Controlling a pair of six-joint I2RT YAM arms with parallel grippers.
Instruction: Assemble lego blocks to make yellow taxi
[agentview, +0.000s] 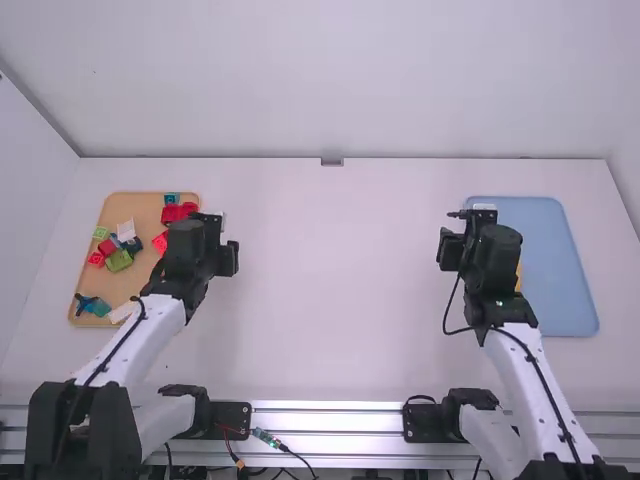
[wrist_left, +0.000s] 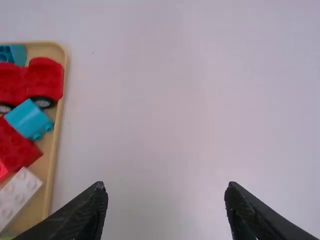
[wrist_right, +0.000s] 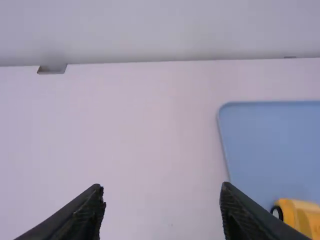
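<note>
We have our left tool (agentview: 212, 224) spread, with nothing between its fingers, by the tan tray (agentview: 92, 212) on the desk (agentview: 340, 290). Our right tool (agentview: 484, 212) is likewise parted and empty, near the blue tray (agentview: 560, 265). In that blue tray we see the yellow piece (wrist_right: 299, 216) with a black wheel. Our tan tray holds a red wheeled piece (wrist_left: 46, 80), a turquoise block (wrist_left: 27, 119) and a white block (wrist_left: 19, 194).
</note>
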